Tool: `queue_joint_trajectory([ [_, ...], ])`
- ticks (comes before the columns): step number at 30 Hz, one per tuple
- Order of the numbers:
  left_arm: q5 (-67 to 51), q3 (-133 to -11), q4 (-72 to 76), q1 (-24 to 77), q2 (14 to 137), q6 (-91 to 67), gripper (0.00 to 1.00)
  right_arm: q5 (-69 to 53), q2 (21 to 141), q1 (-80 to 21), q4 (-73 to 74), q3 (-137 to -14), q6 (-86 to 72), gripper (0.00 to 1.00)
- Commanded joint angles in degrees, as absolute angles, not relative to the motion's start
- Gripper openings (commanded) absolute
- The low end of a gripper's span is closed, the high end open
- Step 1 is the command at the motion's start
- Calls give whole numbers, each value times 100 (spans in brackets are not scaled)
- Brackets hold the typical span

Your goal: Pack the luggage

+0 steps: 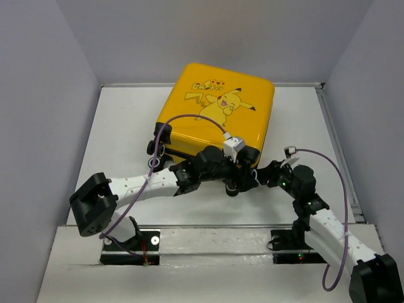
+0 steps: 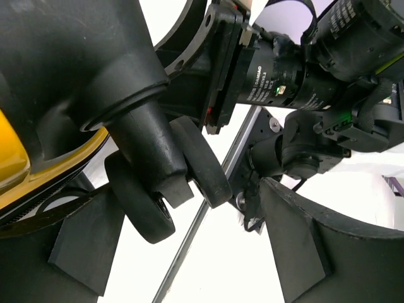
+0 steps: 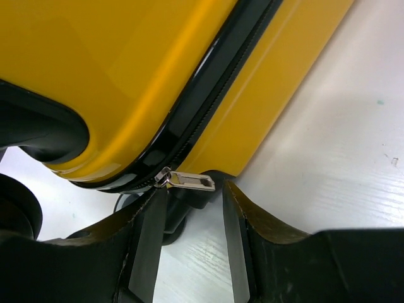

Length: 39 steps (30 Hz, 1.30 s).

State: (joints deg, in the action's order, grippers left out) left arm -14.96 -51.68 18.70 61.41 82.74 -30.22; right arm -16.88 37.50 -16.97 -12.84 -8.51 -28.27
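Observation:
The luggage (image 1: 214, 107) lies shut and flat at the middle back of the table, its yellow shell with the Pikachu print facing up. Both grippers meet at its near edge. My left gripper (image 2: 189, 208) is open, and one of the case's black wheels (image 2: 142, 205) sits between its fingers without being pinched. My right gripper (image 3: 191, 197) is open just below the black zipper trim. The silver zipper pull (image 3: 192, 182) lies flat over the gap between its fingertips, free of both pads. In the top view the left gripper (image 1: 237, 180) and the right gripper (image 1: 262, 177) nearly touch.
The white table (image 1: 126, 126) is closed in by grey walls at the left, back and right. A raised rail (image 1: 338, 151) runs along its right side. Two more black wheels (image 1: 155, 149) stick out at the case's left corner. Purple cables (image 1: 344, 189) loop over both arms.

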Motion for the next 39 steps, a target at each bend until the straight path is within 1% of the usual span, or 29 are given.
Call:
queue_joint_trajectory([
  [1,-1354,-5327,2407,6144,8253,-3243,94,-1863,3884,-1740,-2108,-905,-2602,47],
  [6,-1283,-5195,2742,6152,8130,-3410,84,-2136,4253,-1740,-2609,-914,-2461,44],
  [7,-1292,-5142,2803,6144,8112,-3419,81,-2144,4289,-1740,-2680,-888,-2417,38],
  [8,-1283,-5124,2917,6152,8069,-3428,79,-2153,4289,-1740,-2733,-888,-2400,36],
  [9,-1275,-5098,2961,6144,8051,-3454,74,-2145,4289,-1740,-2777,-879,-2356,36],
  [16,-1292,-5001,3208,6144,8051,-3551,70,-2030,4280,-1740,-2970,-835,-2294,23],
  [18,-1283,-4992,3269,6152,8068,-3577,69,-1995,4298,-1740,-2971,-835,-2294,14],
  [19,-1283,-4992,3287,6152,8077,-3603,69,-1969,4289,-1740,-2962,-835,-2320,8],
  [25,-1292,-5176,3533,6152,8191,-3674,67,-2197,3938,-1740,-2945,-528,-2935,7],
  [28,-1204,-5483,3577,6144,8288,-3604,67,-2013,3596,-2100,-2454,-369,-3137,7],
  [29,-1126,-5563,3568,6152,8349,-3543,67,-1865,3325,-2318,-2069,-369,-3155,7],
  [34,-1020,-6107,3560,6065,8560,-3630,65,-1250,2655,-3031,-864,-641,-3243,7],
  [37,-1037,-6318,3568,6003,8683,-3691,65,-1152,2619,-3471,-721,-686,-3313,7],
  [39,-1046,-6503,3586,5977,8745,-3691,64,-1055,2820,-3838,-869,-633,-3462,7],
])
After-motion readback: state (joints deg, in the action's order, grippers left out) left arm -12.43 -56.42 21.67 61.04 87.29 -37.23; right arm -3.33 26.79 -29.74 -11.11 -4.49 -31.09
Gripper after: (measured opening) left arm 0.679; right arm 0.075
